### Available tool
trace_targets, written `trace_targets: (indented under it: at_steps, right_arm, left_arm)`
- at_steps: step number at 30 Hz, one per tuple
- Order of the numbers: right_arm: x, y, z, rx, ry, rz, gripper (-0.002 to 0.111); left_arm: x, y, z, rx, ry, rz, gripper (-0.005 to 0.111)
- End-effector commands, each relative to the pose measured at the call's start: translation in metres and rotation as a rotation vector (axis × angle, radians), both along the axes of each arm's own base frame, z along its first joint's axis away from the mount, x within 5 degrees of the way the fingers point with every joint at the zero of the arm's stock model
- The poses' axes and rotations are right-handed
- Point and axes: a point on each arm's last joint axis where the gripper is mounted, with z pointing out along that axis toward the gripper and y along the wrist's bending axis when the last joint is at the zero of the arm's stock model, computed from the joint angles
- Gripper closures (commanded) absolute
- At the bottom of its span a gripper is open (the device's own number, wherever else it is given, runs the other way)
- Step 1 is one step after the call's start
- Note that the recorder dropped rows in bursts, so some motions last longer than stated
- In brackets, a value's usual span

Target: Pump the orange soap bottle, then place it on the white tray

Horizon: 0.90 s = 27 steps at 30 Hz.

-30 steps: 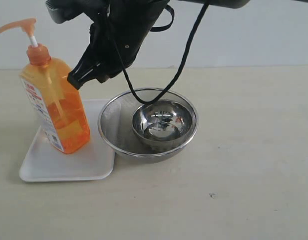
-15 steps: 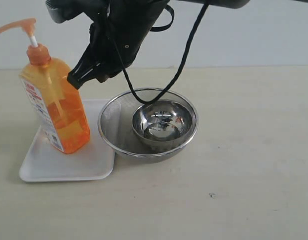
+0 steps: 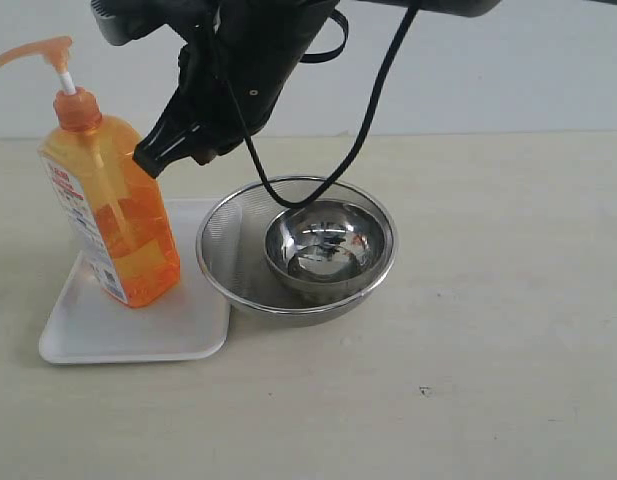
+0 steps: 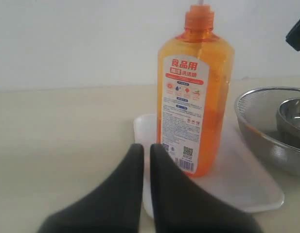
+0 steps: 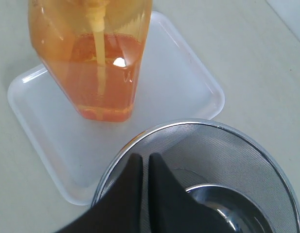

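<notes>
Where the exterior view shows the orange soap bottle (image 3: 110, 215) upright on the white tray (image 3: 138, 338), at 9 o'clock from the mesh bowl (image 3: 223, 255), the right gripper (image 3: 148, 162) hangs just beside its shoulder. Left wrist view: left gripper (image 4: 146, 158), fingers together, empty, near the tray's rim. Right wrist view: fingers together over the bowl; a sideways brush might topple the tall bottle.
</notes>
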Motion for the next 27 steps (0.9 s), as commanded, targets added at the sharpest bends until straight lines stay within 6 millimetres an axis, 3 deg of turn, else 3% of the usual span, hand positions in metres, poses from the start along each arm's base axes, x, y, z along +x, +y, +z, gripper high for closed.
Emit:
trace_targets:
  at_steps: [1, 6, 27]
  right_arm:
    - [-0.0004, -0.0025, 0.0079, 0.017, -0.018, -0.003, 0.108]
    - [-0.0004, -0.0025, 0.0079, 0.017, -0.018, -0.003, 0.108]
    - [-0.0004, -0.0025, 0.0079, 0.017, -0.018, -0.003, 0.108]
  left_arm:
    - [-0.0005, -0.0037, -0.0017, -0.048, 0.011, -0.033, 0.102]
    - [-0.0007, -0.0048, -0.0016, -0.102, 0.016, -0.038, 0.102]
    - [-0.0015, -0.0051, -0.0061, -0.043, 0.061, -0.049, 0.102]
